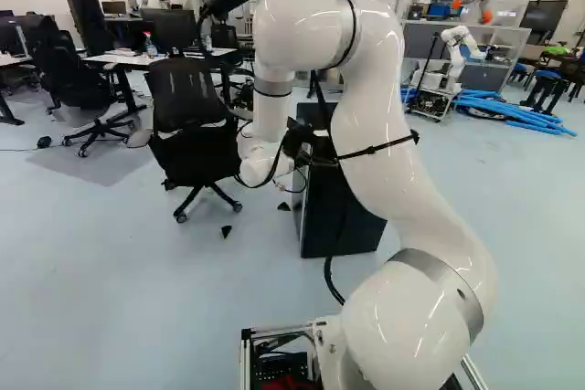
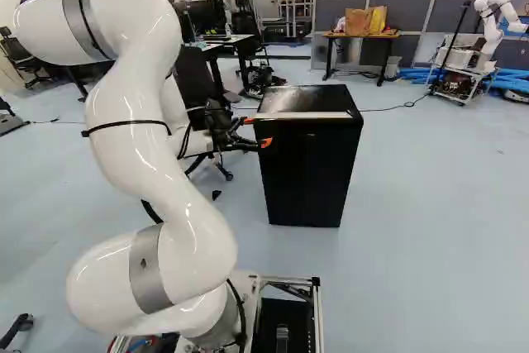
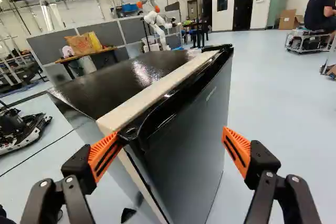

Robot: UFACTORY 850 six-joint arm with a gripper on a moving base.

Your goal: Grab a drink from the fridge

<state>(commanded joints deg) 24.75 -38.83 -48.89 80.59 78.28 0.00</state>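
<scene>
Fridge [image 2: 307,173] is standing closed ahead, hiding any drink, and I'm holding my claw [image 3: 170,139] spread wide by the near top corner, judging the door [image 3: 191,135] stiff, slick, best pulled by its upper lip [image 3: 184,88].

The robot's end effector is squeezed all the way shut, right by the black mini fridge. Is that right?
Not quite: it isn't squeezed shut. The wrist view shows the end effector open, its two orange pads wide apart. It is right by the black mini fridge.
</scene>
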